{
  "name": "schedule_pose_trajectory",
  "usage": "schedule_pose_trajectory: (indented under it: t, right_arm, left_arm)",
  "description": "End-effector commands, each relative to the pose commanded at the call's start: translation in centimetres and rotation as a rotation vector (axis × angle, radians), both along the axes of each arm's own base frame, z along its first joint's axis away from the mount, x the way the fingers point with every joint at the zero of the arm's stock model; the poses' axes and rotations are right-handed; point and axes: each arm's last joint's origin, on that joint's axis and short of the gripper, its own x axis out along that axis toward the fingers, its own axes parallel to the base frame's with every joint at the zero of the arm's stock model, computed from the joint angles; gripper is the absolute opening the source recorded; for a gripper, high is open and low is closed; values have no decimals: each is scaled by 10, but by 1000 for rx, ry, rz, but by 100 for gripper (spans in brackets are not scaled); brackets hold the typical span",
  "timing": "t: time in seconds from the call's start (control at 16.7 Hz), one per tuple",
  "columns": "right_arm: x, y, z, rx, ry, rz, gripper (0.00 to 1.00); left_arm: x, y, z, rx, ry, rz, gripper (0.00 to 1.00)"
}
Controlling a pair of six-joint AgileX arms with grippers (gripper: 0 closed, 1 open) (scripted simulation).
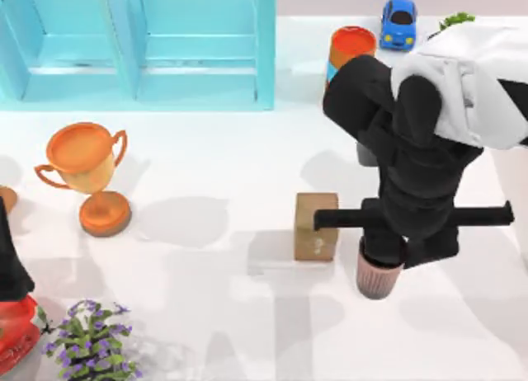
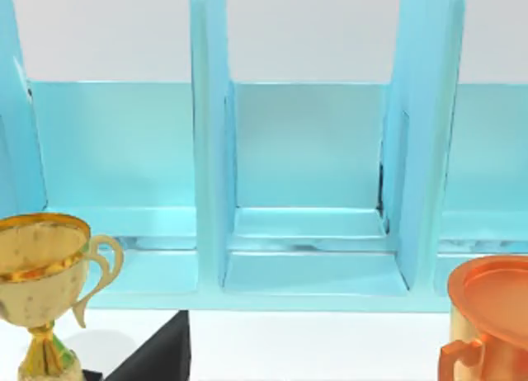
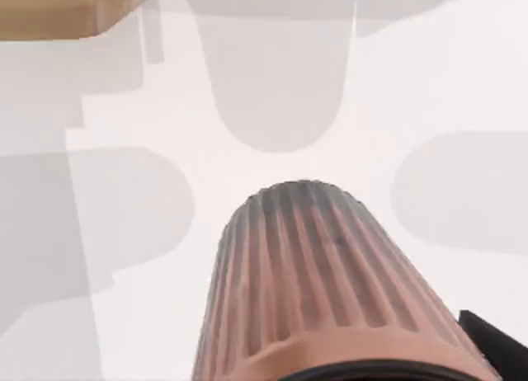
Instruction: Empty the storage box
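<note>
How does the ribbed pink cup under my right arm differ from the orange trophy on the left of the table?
The ribbed pink cup is a plain tapered tumbler with vertical ridges and no handles; the orange trophy has a smooth bowl, two side handles, a stem and a round base. The cup sits at the right claw, under the right arm, beside a small cardboard box; the trophy stands free of both arms. The cup looks smaller. Both are open-topped vessels outside the blue storage box.

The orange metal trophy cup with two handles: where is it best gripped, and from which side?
Probably the narrow stem between the bowl and round base of the orange metal trophy cup, approached from the side. It stands upright, the bowl looks wide, and the handles stick out.
</note>
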Motion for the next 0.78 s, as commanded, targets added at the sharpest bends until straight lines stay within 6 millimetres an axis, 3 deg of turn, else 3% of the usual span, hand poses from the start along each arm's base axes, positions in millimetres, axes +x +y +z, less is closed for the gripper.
schedule_pose_trajectory:
  t: [0.48, 0.78]
  right_arm:
    - [-5, 0, -5, 10, -15, -21, 0]
    - [-4, 3, -33, 24, -34, -18, 0]
  left_arm:
    - [0, 0, 0, 0, 0, 0, 100]
    - [0, 0, 0, 0, 0, 0, 100]
